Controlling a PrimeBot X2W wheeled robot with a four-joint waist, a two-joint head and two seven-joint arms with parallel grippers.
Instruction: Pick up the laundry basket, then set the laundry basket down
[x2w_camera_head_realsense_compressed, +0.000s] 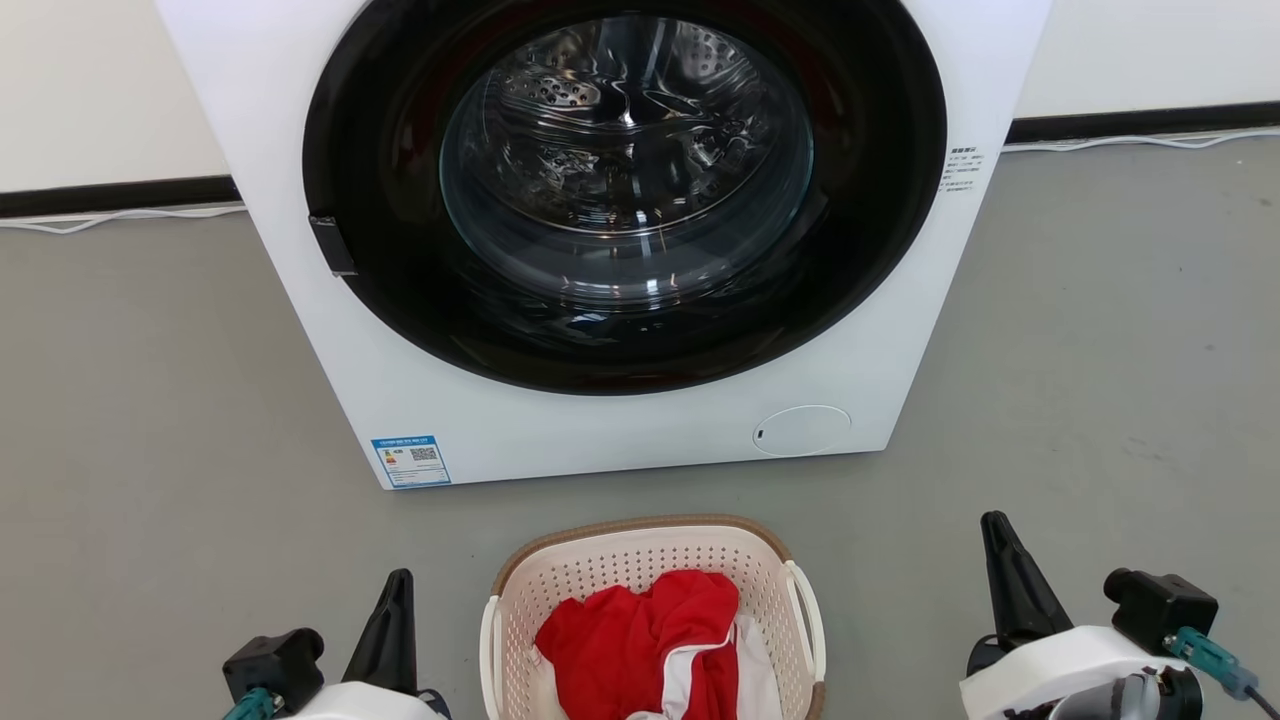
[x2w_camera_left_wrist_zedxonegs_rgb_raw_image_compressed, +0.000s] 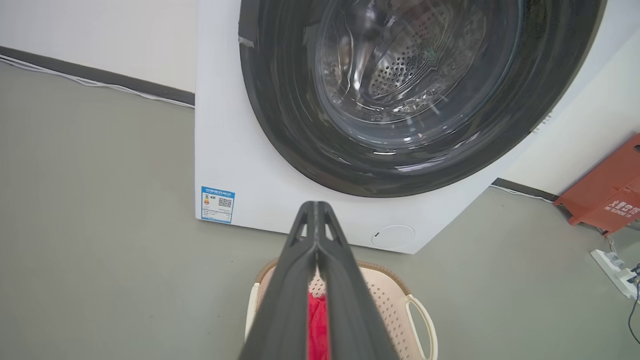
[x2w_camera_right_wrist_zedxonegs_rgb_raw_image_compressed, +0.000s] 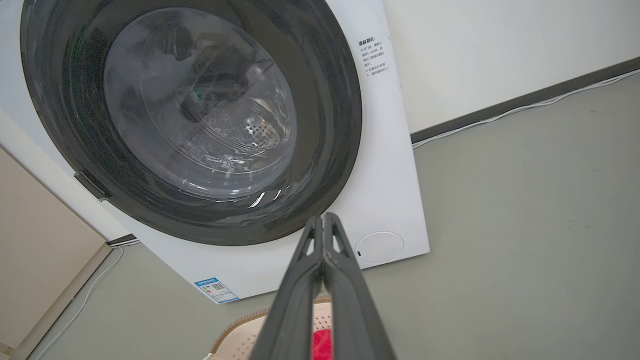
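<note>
All views toward washer (x2w_camera_head_realsense_compressed: 600, 440) and laundry basket (x2w_camera_head_realsense_compressed: 600, 570)

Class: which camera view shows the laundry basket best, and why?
The head view: basket from above, both handles and red cloth inside. The left wrist view has it half hidden behind the left claw; the right wrist view catches a rim corner.
</note>
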